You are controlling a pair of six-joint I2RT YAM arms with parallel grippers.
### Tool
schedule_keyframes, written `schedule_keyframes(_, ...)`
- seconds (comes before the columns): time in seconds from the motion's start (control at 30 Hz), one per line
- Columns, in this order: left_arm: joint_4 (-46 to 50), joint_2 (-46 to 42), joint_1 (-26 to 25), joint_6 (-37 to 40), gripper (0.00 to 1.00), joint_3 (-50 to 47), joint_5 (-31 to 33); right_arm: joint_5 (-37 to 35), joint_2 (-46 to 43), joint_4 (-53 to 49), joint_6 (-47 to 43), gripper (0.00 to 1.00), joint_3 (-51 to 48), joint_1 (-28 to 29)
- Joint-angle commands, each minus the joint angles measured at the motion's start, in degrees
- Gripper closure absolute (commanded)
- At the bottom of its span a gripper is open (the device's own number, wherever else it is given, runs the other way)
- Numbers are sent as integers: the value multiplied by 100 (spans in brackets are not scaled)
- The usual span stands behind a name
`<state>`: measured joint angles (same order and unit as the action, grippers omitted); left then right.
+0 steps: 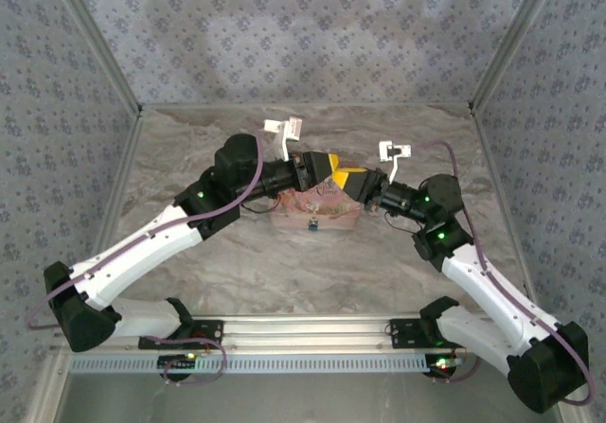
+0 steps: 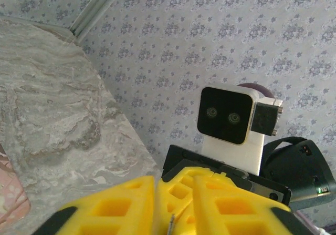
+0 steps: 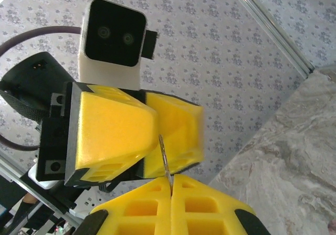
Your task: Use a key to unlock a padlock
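Yellow, blocky plastic fingers with hollow ribbed pockets and black edging are seen closest in the right wrist view, belonging to the right claw (image 3: 170,180), which is pressed fully together on a thin flat metal key (image 3: 164,159) seen edge-on and standing out from the seam between the fingers. Facing it, tip to tip, is the left claw (image 3: 152,140), of the same matt yellow moulded material. Its fingers are drawn almost together about the far end of the key, but whether they actually pinch it cannot be told. Above each claw a white box-shaped wrist camera with a glossy black face (image 3: 113,32) is mounted on a black housing. From above, both claws are seen raised over a pink illustrated box standing near the middle of the desk (image 1: 284,272). The tiny dark padlock with a bright blue part (image 1: 311,224) is found at the near edge of that box, below the claws and apart from them. The desk is covered with a grey-beige marbled surface of wavy veins. It is enclosed on three sides by walls papered in pale lilac with a small repeating floral motif (image 1: 303,35), joined at the corners by slim aluminium posts (image 1: 99,40).
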<state>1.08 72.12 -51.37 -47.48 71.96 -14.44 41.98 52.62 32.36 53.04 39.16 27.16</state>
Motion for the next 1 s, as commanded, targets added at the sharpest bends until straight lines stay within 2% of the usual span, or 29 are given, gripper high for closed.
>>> schedule_keyframes(0.0, -38, -55, 30, 80, 81, 169, -165, 227, 20, -143, -71, 100, 221, -82)
schedule_keyframes(0.1, -4, -53, 31, 91, 87, 169, -186, 308, 46, -200, -40, 100, 259, -137)
schedule_keyframes(0.2, 62, -64, 35, 108, 100, 176, -182, 370, 69, -145, 70, 100, 244, -225)
schedule_keyframes(0.33, 74, -55, 37, 108, 100, 148, -224, 356, 56, -76, 205, 100, 242, -364)
schedule_keyframes(0.37, 68, -57, 32, 75, 100, 131, -191, 330, 40, -71, 237, 97, 242, -390)
schedule_keyframes(0.4, 52, -73, 35, 38, 100, 111, -128, 278, 25, -89, 255, 88, 234, -410)
schedule_keyframes(0.47, -44, -129, 40, -61, 100, -4, 83, 70, -87, 60, 334, 62, 121, -441)
schedule_keyframes(0.5, -116, -157, 32, -116, 100, -68, 169, -85, -153, 168, 369, 55, 35, -433)
schedule_keyframes(0.6, -505, -189, 39, -329, 100, -283, 274, -539, -339, 489, 434, 49, -221, -364)
schedule_keyframes(0.77, -913, -123, 40, -557, 100, -428, 256, -1025, -376, 848, 472, 45, -378, -161)
schedule_keyframes(0.97, -1206, -167, 38, -718, 100, -596, 292, -1123, -151, 828, 336, 43, -278, 59)
